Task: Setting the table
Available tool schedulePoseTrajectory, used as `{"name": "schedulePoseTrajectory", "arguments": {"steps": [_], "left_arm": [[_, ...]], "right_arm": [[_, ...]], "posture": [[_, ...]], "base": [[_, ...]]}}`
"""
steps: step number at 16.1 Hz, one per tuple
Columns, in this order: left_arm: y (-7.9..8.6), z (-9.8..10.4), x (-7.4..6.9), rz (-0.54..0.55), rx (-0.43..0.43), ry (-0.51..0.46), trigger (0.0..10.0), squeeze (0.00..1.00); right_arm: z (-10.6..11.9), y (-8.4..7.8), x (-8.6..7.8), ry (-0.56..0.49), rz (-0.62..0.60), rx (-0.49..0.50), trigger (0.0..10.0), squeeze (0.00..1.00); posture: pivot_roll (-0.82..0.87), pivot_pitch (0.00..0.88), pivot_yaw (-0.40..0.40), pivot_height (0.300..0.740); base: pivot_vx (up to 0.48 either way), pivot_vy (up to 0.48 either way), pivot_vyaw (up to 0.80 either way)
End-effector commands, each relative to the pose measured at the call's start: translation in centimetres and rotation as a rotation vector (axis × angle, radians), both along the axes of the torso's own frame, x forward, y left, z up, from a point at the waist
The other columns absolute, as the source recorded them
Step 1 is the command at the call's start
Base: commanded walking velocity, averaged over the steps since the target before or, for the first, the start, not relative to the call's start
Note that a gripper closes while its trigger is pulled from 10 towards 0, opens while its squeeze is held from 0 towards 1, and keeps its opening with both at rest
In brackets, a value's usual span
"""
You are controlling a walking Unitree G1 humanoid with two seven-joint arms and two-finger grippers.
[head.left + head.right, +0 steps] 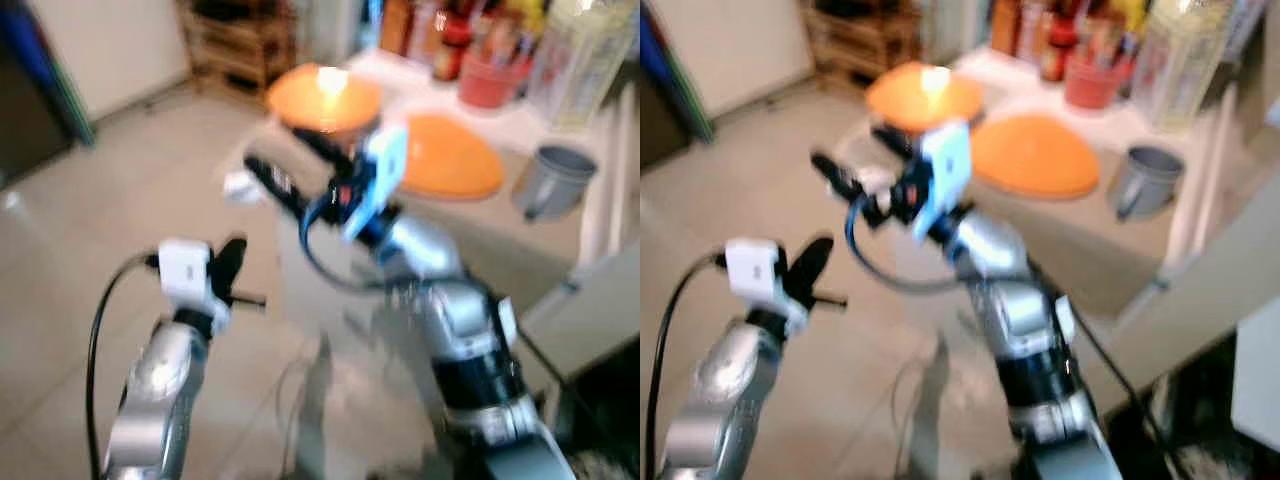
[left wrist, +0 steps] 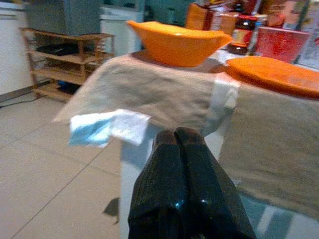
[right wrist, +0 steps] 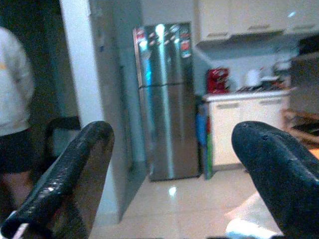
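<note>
Left eye view, one orange bowl [image 1: 322,97], one orange plate [image 1: 450,155], left claw [image 2: 187,149] clenched, right claw [image 3: 174,164] released.

The frame is blurred. Centre — the right gripper [image 1: 290,165], fingers spread, raised before an orange bowl [image 1: 323,98] and orange plate [image 1: 450,155] on the table [image 1: 520,235]. Lower left — the left gripper [image 1: 238,265]. A grey mug [image 1: 553,180] stands right.

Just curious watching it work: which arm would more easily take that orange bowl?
Probably the right. The right gripper is raised beside the bowl with fingers open. The left gripper sits lower, short of the table, fingers shut.
</note>
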State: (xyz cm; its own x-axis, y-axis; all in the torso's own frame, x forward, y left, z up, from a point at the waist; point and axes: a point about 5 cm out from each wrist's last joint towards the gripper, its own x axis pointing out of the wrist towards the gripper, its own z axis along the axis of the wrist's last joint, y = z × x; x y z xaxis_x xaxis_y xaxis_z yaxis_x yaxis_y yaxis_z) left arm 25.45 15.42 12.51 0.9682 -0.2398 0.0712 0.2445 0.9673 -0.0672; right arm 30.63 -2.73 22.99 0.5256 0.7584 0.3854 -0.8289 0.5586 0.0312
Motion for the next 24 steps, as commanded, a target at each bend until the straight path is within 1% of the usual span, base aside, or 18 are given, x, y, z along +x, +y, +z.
{"name": "schedulePoseTrajectory", "arguments": {"steps": [1, 3, 4, 5, 6, 7, 8, 9, 10, 11, 13, 14, 16, 17, 19, 21, 22, 24], "left_arm": [[-0.8, 0.4, 0.1, -0.029, -0.003, -0.010, 10.0, 0.00], [-0.8, 0.4, 0.1, -0.030, -0.004, -0.011, 10.0, 0.00], [-0.9, 0.5, 0.1, -0.033, -0.005, -0.014, 10.0, 0.00], [-0.9, 0.6, 0.1, -0.033, -0.005, -0.017, 10.0, 0.00], [-0.9, 0.7, 0.1, -0.030, -0.006, -0.020, 10.0, 0.00], [-0.9, 0.7, 0.1, -0.027, -0.007, -0.020, 10.0, 0.00], [-0.9, 0.6, 0.1, -0.021, 0.005, -0.009, 10.0, 0.00], [-1.1, 0.6, 0.1, -0.027, -0.010, -0.008, 10.0, 0.00], [-1.1, 0.6, 0.1, -0.023, -0.012, -0.004, 10.0, 0.00], [-1.2, 0.5, 0.2, -0.018, -0.009, 0.017, 10.0, 0.00], [-1.3, 0.4, 0.3, -0.028, -0.006, 0.037, 10.0, 0.00], [-1.4, 0.5, 0.4, -0.027, -0.004, 0.034, 10.0, 0.00], [-1.4, 0.6, 0.5, -0.028, 0.002, 0.028, 10.0, 0.00], [-1.5, 0.6, 0.5, -0.032, 0.005, 0.027, 10.0, 0.00], [-1.5, 0.7, 0.5, -0.027, 0.005, 0.024, 10.0, 0.00], [-1.4, 1.3, 0.4, -0.025, 0.015, -0.026, 10.0, 0.00], [-1.2, 1.3, 0.3, -0.019, 0.033, -0.027, 10.0, 0.00], [-0.8, 1.5, 0.3, -0.002, 0.044, -0.044, 10.0, 0.00]], "right_arm": [[1.0, -0.6, 0.3, -0.027, -0.017, 0.018, 10.0, 1.00], [1.2, -0.5, 0.3, -0.037, -0.017, 0.019, 10.0, 1.00], [2.0, 0.0, 0.3, -0.070, -0.006, 0.009, 10.0, 1.00], [2.2, 0.1, 0.3, -0.082, 0.000, 0.000, 10.0, 1.00], [2.3, 0.4, 0.3, -0.112, -0.012, -0.065, 10.0, 1.00], [2.2, 0.4, 0.3, -0.119, -0.021, -0.092, 10.0, 1.00], [2.2, 0.5, 0.4, -0.166, -0.017, -0.210, 10.0, 0.00], [2.2, 0.5, 0.4, -0.194, -0.018, -0.283, 10.0, 0.00], [2.2, 0.3, 0.5, -0.215, -0.029, -0.324, 10.0, 0.00], [2.6, 0.0, 0.8, -0.240, -0.051, -0.366, 10.0, 0.00], [3.2, -0.4, 1.2, -0.250, -0.084, -0.377, 10.0, 0.00], [3.8, -0.9, 1.6, -0.210, -0.142, -0.285, 10.0, 0.00], [4.0, -1.0, 1.6, -0.157, -0.152, -0.179, 10.0, 0.00], [4.2, -1.1, 1.4, -0.126, -0.142, -0.112, 10.0, 0.00], [4.7, -1.2, 0.8, -0.099, -0.107, -0.010, 10.0, 0.00], [4.8, -1.7, 1.4, -0.090, -0.172, -0.022, 10.0, 0.00], [4.7, -1.7, 1.7, -0.085, -0.196, -0.033, 10.0, 0.00], [4.1, -1.4, 1.6, -0.076, -0.210, -0.059, 10.0, 0.00]], "posture": [[-0.02, 0.059, 0.013, 0.740], [-0.02, 0.059, 0.013, 0.740], [-0.01, 0.061, 0.013, 0.740], [-0.02, 0.060, 0.014, 0.740], [-0.02, 0.063, 0.011, 0.740], [-0.02, 0.063, 0.011, 0.740], [-0.02, 0.063, 0.012, 0.740], [-0.02, 0.063, 0.012, 0.740], [-0.02, 0.062, 0.009, 0.740], [-0.02, 0.063, 0.007, 0.740], [-0.02, 0.061, 0.004, 0.740], [-0.02, 0.060, 0.005, 0.740], [-0.02, 0.060, 0.005, 0.740], [-0.03, 0.060, 0.006, 0.740], [-0.03, 0.061, 0.008, 0.740], [-0.02, 0.060, 0.005, 0.740], [-0.02, 0.060, 0.003, 0.740], [-0.02, 0.061, 0.002, 0.740]], "base": [[0.480, 0.000, 0.00], [0.480, 0.000, 0.00], [0.480, 0.000, 0.00], [0.480, 0.000, 0.00], [0.480, 0.000, 0.00], [0.480, 0.000, 0.00], [0.000, 0.000, 0.00], [0.000, 0.000, 0.00], [0.000, 0.000, 0.00], [0.000, 0.480, 0.00], [0.000, 0.480, 0.00], [0.000, 0.480, 0.00], [0.000, 0.480, 0.00], [0.000, 0.480, 0.00], [0.000, 0.480, -0.80], [0.000, 0.000, -0.80], [0.000, 0.000, -0.80], [0.418, 0.000, -0.80]]}}
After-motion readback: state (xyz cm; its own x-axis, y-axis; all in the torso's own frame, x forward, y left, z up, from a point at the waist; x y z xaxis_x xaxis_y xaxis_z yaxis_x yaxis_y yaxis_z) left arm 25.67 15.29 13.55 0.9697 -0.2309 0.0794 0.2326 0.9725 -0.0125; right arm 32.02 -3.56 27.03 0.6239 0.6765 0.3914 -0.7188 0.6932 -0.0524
